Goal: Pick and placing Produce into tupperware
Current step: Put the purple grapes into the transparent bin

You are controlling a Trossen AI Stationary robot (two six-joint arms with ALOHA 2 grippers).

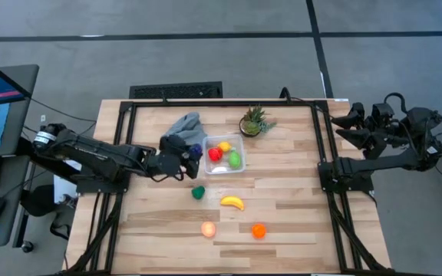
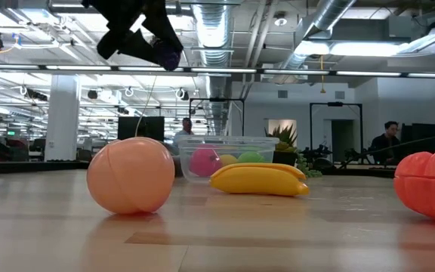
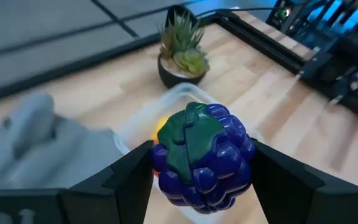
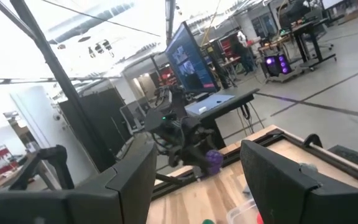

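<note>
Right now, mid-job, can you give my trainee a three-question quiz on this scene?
1. True or false: the left end effector holds purple grapes.
2. Which pieces already lie in the tupperware? A) red, yellow, light green B) orange, banana, peach C) none
3. Fill in: the right end effector waits off the table's ____ edge.

Key: 1 true. 2 A: the banana, orange, peach and dark green piece lie on the table. 3 right.

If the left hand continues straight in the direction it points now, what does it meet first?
Probably the tupperware, just ahead of the left hand, which holds the purple grapes; the potted plant is farther.
</note>
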